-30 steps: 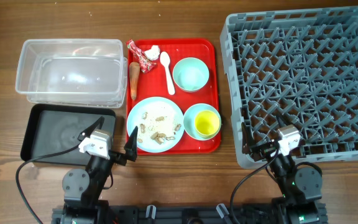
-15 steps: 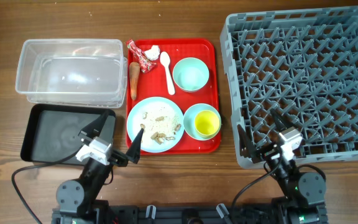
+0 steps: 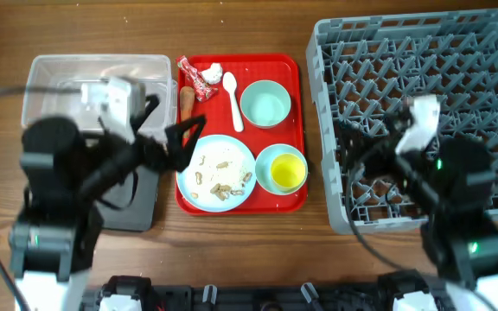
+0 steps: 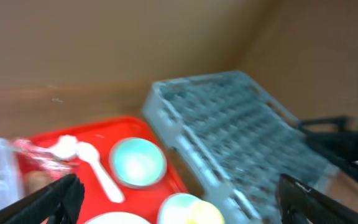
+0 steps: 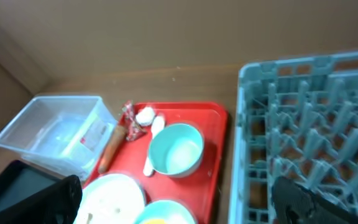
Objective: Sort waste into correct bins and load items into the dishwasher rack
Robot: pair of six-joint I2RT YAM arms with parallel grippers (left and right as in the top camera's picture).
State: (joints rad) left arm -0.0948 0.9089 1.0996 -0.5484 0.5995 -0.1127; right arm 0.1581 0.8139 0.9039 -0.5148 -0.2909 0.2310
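1. Left hand (image 4: 179,186): raised above the bench (image 3: 249,250). Overhead it is blurred and sits over the near edge of the tub (image 3: 93,65) and most of the black tray (image 3: 141,207). Its fingers (image 4: 55,199) are spread wide, at the two bottom corners of its wrist view.
2. Right hand (image 5: 176,186): also raised, over the near-left part of the rack (image 3: 422,52). Fingers (image 5: 303,202) wide apart.
3. Red tray (image 3: 296,86): on the bench between the two bins and the rack. It carries nearly all the task things.
4. Wrapper (image 3: 195,78): far-left corner of the red tray, with the tissue (image 3: 214,71) touching its right side.
5. Carrot (image 3: 185,97): lies along the red tray's left edge, just below the wrapper. Its near end is hidden by the left arm.
6. Spoon (image 3: 232,99): bowl end toward the tissue, handle pointing near, just left of the mint bowl (image 3: 265,102).
7. Plate (image 3: 232,151): near-left of the red tray. Crumbs (image 3: 223,177) are scattered over its middle and near side.
8. Blue bowl (image 3: 266,164): near-right of the red tray, just beside the plate. Yellow cup (image 3: 287,171) sits inside it.
9. Tub: far left on the bench, with the black tray just nearer than it.
10. Rack: right side of the bench, pegs upright.
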